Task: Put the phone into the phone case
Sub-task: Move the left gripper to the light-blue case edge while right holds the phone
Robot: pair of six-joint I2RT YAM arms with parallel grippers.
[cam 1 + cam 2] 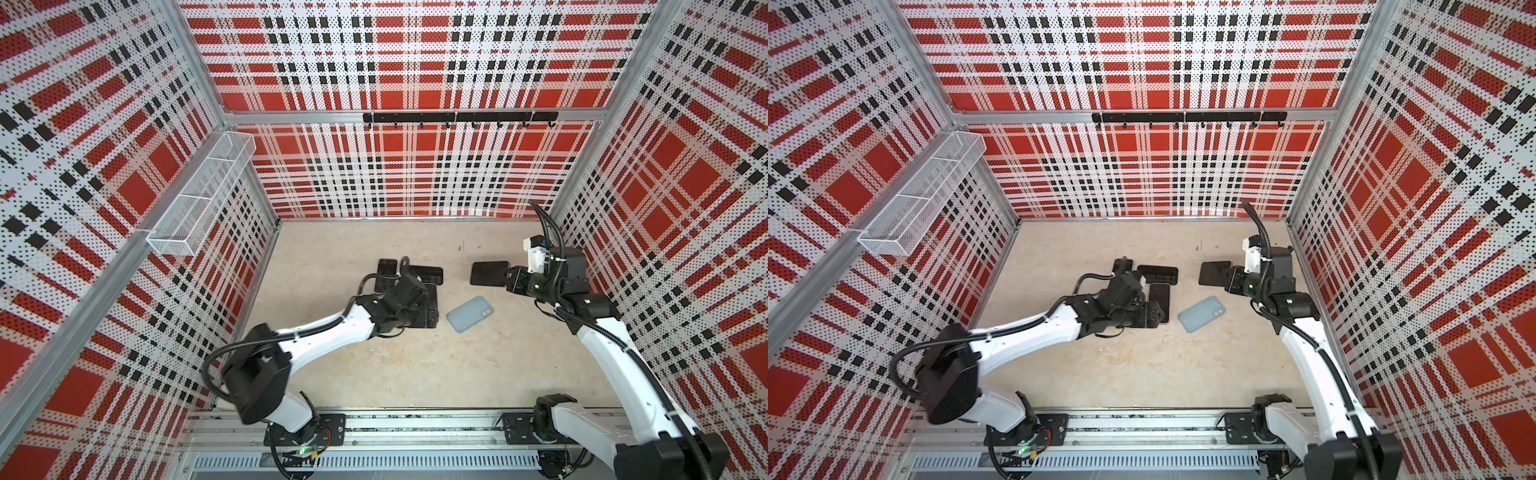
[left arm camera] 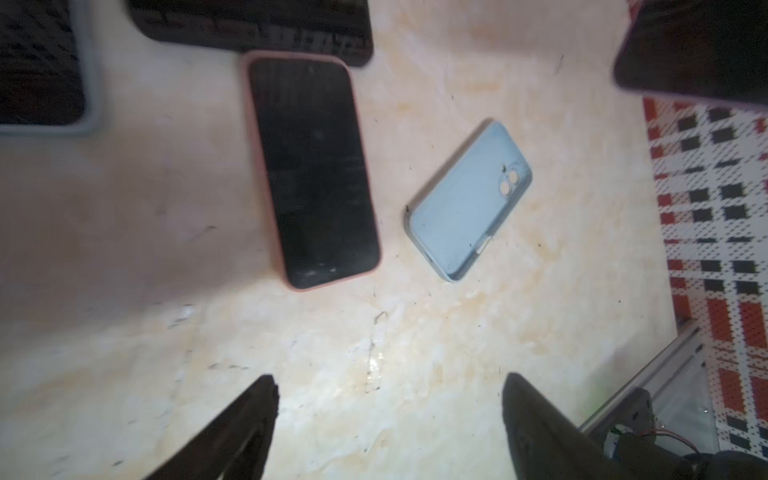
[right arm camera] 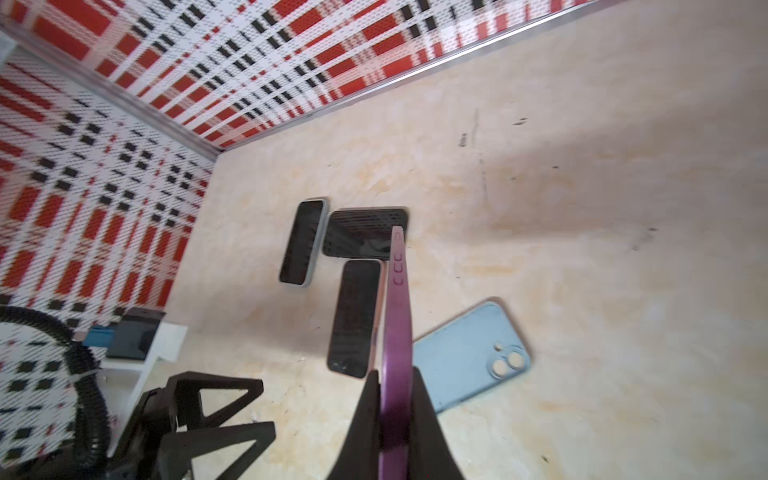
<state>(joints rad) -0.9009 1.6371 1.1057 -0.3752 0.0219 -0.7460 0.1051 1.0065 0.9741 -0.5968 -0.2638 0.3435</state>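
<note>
Your right gripper [image 3: 395, 376] is clamped tight on the purple-edged phone [image 3: 397, 299], its fingers pressing the two broad faces. It holds the phone just past the camera end of the blue phone case [image 1: 469, 313], not touching it. The case lies flat on the table [image 1: 415, 365], open side up, with its camera holes showing. Your left gripper [image 2: 390, 388] stands wide apart with nothing between its fingers. It is to the case's left, near the pink-cased phone [image 2: 313, 170], which lies just beside the case.
</note>
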